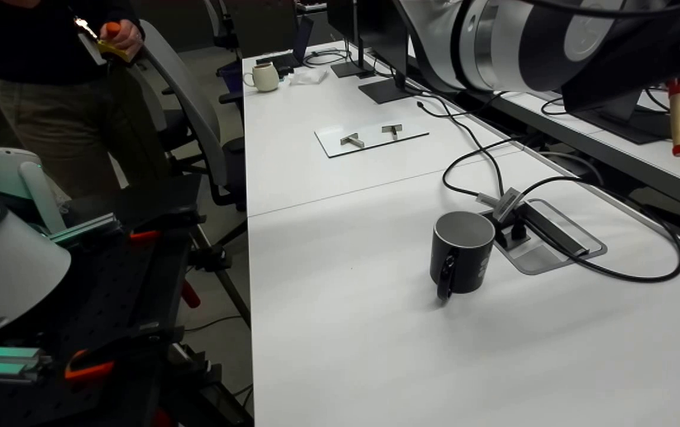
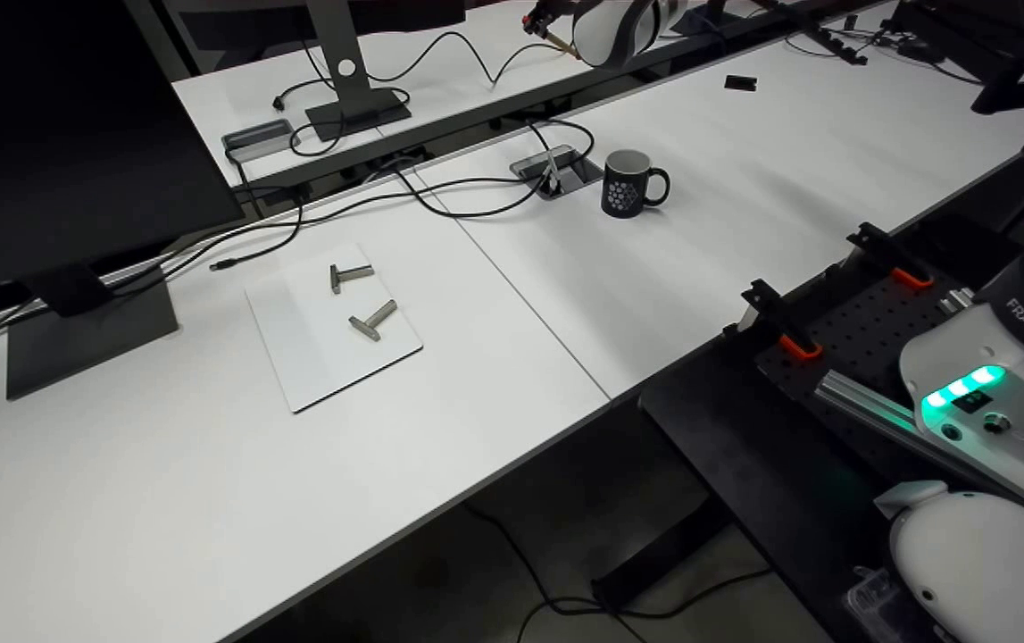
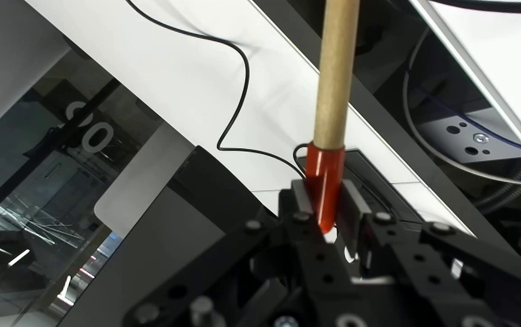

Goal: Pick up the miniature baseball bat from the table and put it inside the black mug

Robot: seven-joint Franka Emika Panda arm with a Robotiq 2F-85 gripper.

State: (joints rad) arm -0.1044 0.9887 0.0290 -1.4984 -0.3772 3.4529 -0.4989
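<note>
The miniature baseball bat [image 3: 335,77] is pinched at its red end between the finger pads of my gripper [image 3: 326,200]. Its pale wooden shaft points away from the jaws in the wrist view. An exterior view shows the bat [image 1: 678,118] hanging near upright at the far right, high up, with a red lower tip. The black mug [image 1: 460,264] stands upright on the white table [image 1: 328,338], well apart from the bat. Its handle [image 2: 659,187] and printed side show in an exterior view. The mug's floor is not clearly visible.
Black cables [image 1: 606,270] loop over the table beside the cable box [image 1: 544,243], close to the mug. A thin white board [image 2: 315,357] bears two metal T-shaped pieces [image 2: 375,319]. Monitors stand along the back edge, and a cream mug [image 1: 264,77] sits at the far end.
</note>
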